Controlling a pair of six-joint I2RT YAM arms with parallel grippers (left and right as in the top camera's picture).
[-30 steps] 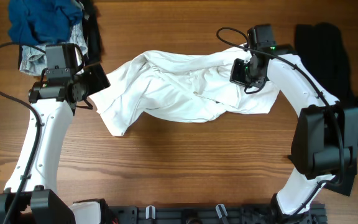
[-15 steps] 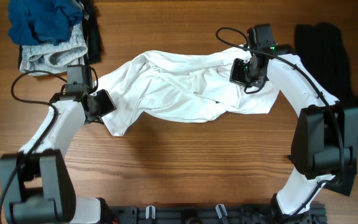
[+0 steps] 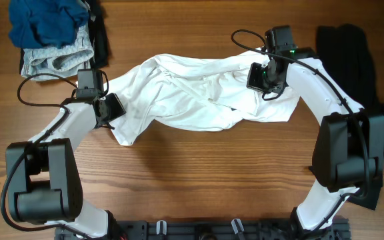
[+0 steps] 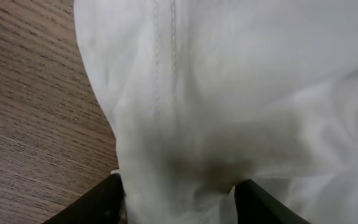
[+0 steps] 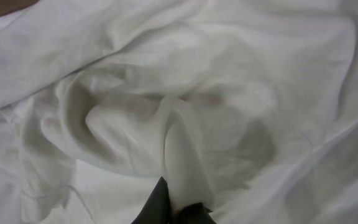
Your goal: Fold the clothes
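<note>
We found the white shirt (image 3: 192, 93) crumpled across the wooden table (image 3: 199, 180), stretched between our two arms. The left pincer (image 3: 110, 108) stood spread at the shirt's left edge. Its fingers (image 4: 97, 208) sat either side of a bunched fold, with a stitched seam running away ahead of them and bare wood just to their left. The right pincer (image 3: 264, 80) was pressed together on a raised ridge of the shirt near its right end, with cloth all round its fingertips (image 5: 158, 208). On the far side of the left pincer, apart from it, a blue garment (image 3: 45, 23) lay heaped over a grey one (image 3: 52, 61). A black garment (image 3: 345, 50) lay outward of the right pincer. Bare wood ran along the near side of both pincers, below the shirt's lower edge.
</note>
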